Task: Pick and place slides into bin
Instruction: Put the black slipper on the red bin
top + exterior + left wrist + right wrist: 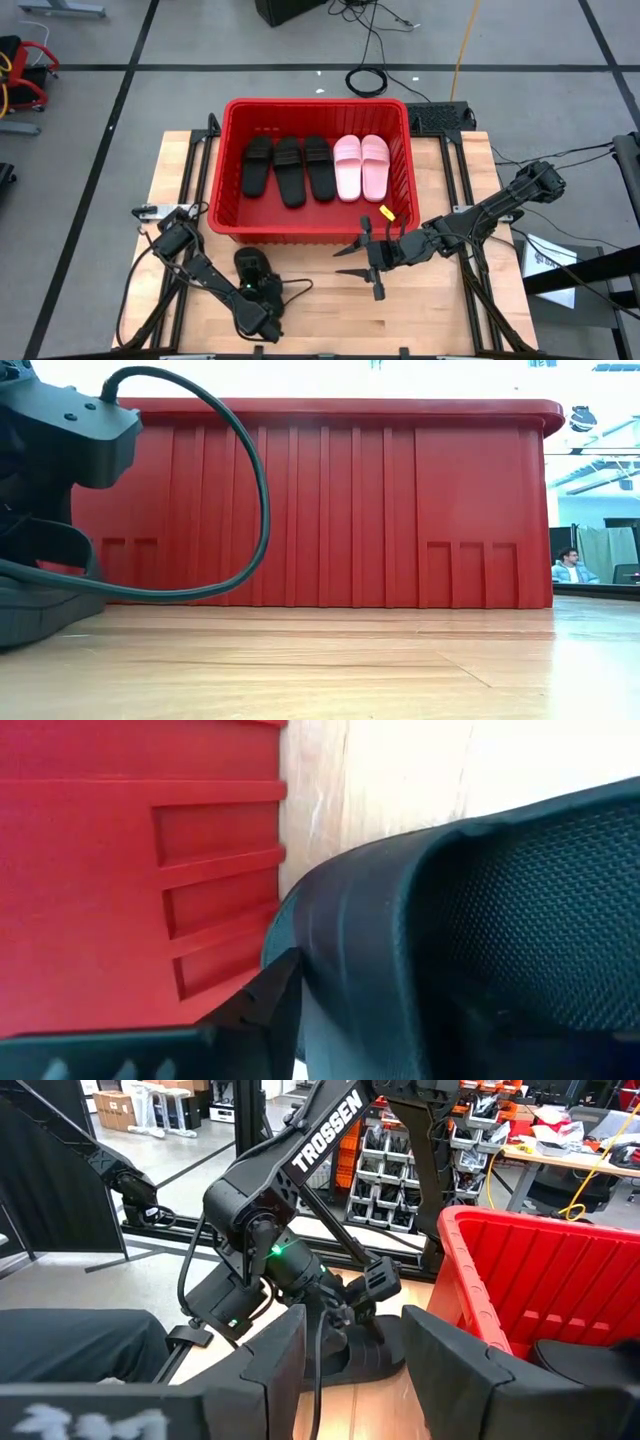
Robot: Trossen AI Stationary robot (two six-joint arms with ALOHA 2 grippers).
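The red bin [228, 200] stands at the table's middle, toward the far edge. Three black slides [288, 168] and two pale pink slides [361, 166] lie side by side on its floor. One more black slide [250, 265] lies on the table in front of the bin's near left corner. My left gripper [262, 292] is at this slide, which fills the left wrist view [480, 920]. My right gripper [372, 262] is open and empty, just in front of the bin's near wall, right of the slide. Its fingers point toward the left arm. My left gripper meets the black slide at its side edge [310, 950]. One finger [262, 1008] lies against the outer side. The slide itself hides the other finger. The gripper comes slanting down from the table's near side. The slide rests sole down on the table [365, 1360].
The bin's tall near wall [400, 510] stands just behind the slide and both grippers. Bare wooden tabletop [330, 315] lies between the arms toward the near edge. A black cable [262, 490] loops from the left arm. A person [570, 568] sits far off in the room.
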